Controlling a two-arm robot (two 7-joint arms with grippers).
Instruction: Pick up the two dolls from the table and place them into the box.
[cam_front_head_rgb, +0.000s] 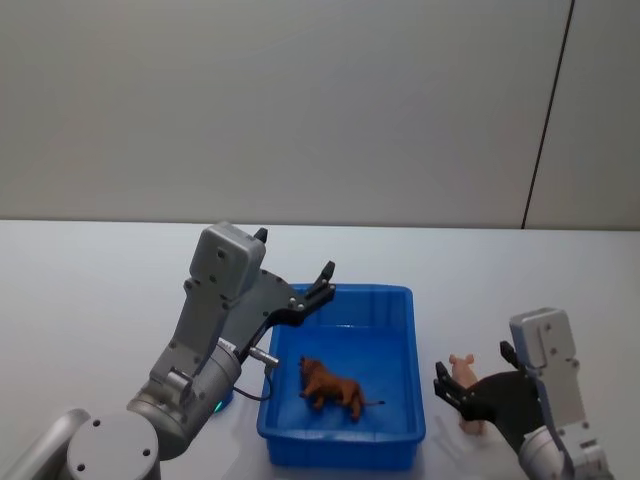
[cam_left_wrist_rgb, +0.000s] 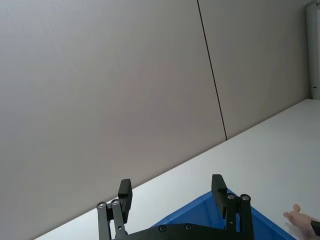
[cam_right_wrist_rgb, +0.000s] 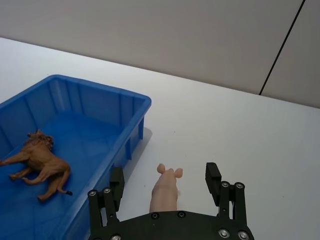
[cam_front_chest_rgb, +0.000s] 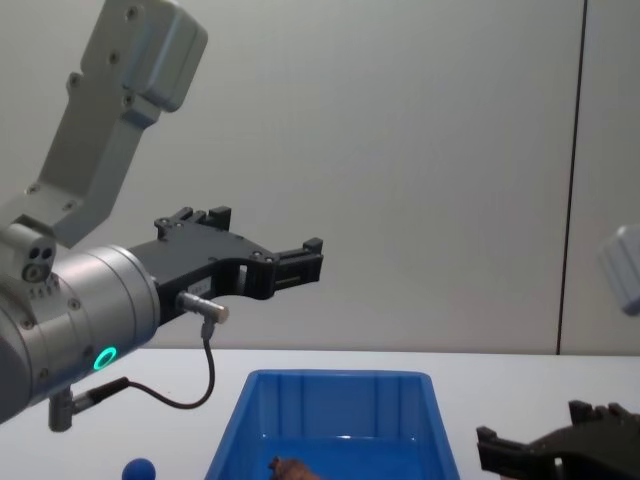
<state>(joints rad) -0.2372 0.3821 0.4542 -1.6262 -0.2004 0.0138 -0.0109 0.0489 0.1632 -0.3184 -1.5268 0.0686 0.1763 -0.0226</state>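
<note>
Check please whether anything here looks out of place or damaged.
Nothing is damaged or spilled. The brown doll seems to lie on its side inside the box. The pink doll is on the table beside the box, inside the open right pincer. The open left pincer is above the box's far left corner.

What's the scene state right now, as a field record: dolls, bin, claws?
lion doll: inside the blue bin, on its floor
pig doll: on the table, right of the bin, not gripped
right claw: open, low, fingers either side of the pig doll
left claw: open, empty, raised over the bin's far left corner
blue ball: on the table, left of the bin
left to do: pig doll into the bin
</note>
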